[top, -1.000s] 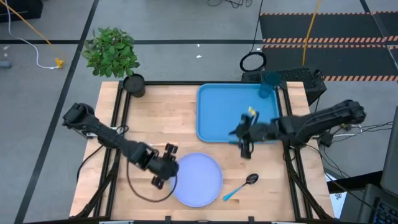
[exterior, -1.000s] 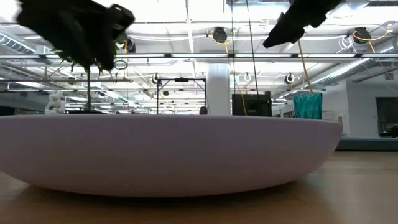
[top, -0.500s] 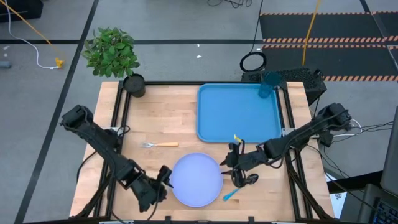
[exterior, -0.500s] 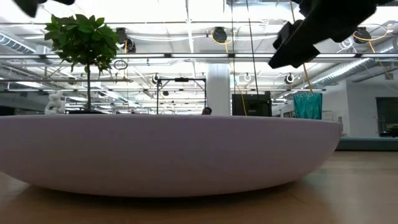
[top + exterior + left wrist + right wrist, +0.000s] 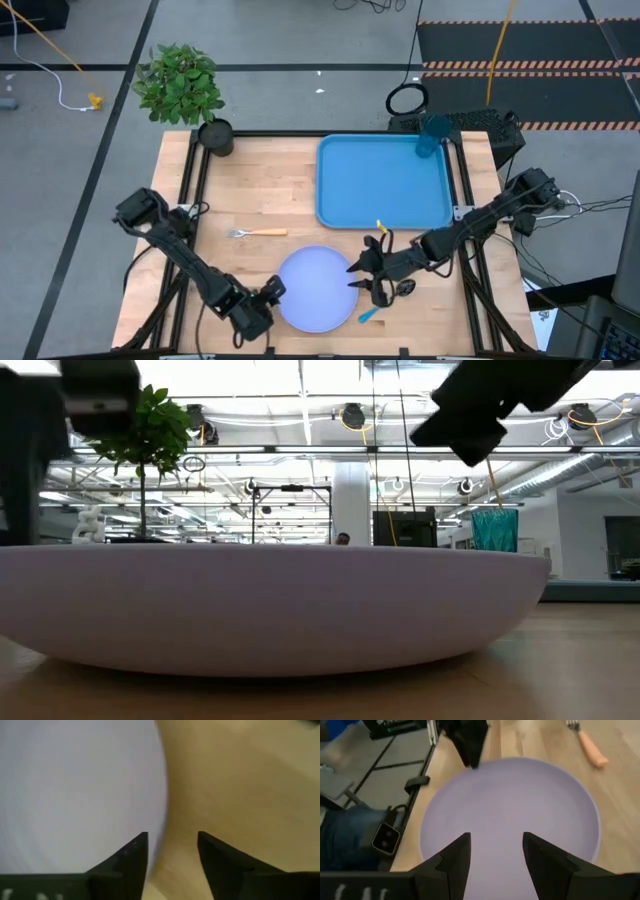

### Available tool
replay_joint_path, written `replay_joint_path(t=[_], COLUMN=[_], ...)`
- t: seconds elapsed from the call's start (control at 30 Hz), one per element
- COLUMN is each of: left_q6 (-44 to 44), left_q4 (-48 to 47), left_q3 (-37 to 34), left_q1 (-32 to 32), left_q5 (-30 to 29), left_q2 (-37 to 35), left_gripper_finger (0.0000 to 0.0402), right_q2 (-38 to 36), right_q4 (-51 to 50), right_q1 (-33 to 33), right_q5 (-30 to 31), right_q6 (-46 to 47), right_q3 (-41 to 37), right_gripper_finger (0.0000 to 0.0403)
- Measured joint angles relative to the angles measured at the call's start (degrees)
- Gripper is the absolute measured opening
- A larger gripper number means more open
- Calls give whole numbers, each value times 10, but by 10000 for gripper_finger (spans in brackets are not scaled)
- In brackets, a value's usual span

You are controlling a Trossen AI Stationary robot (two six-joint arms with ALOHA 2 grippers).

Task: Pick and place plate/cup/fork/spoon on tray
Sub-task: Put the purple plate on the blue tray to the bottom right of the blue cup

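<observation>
The pale lavender plate (image 5: 318, 290) lies flat near the table's near edge and fills the low view (image 5: 280, 610). My left gripper (image 5: 270, 296) is open at its near-left rim, and the rim edge (image 5: 164, 820) runs between the fingers (image 5: 172, 845). My right gripper (image 5: 356, 278) is open above the plate's right part (image 5: 495, 845). The blue-handled spoon (image 5: 385, 302) lies right of the plate. The orange-handled fork (image 5: 255, 232) lies beyond it. The teal cup (image 5: 432, 135) stands in the far right corner of the blue tray (image 5: 385, 180). My left gripper has the plate's near-left rim (image 5: 162, 835) between its open fingers, coming in low from the table's left. I cannot tell whether a finger touches the rim. The plate lies flat on the table.
A green plant in a black pot (image 5: 215, 135) stands at the table's far left corner. The tray's inside is bare except for the cup. Bare wood shows between the fork and the tray (image 5: 290, 180).
My right gripper has come from over the tray's near edge toward the table's near edge and left, ending above the plate's right rim. My left gripper has dropped back toward the near edge, then edged in to the plate's near-left rim. The plate has stayed put.
</observation>
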Motion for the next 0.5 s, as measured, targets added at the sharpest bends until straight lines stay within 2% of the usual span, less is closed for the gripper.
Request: replay_joint_path(t=[0.23, 0.37, 0.5], left_q6=[38, 77, 98], left_q4=[3, 5, 4], left_q3=[0, 0, 6], left_q1=[22, 30, 27], left_q5=[2, 35, 45], left_q2=[16, 15, 4], left_gripper_finger=[73, 16, 17], right_q2=[0, 0, 0], right_q4=[28, 35, 59], right_q1=[18, 25, 31], right_q5=[35, 42, 43], right_q6=[8, 17, 8], right_q3=[0, 0, 1], right_gripper_finger=[159, 156, 155])
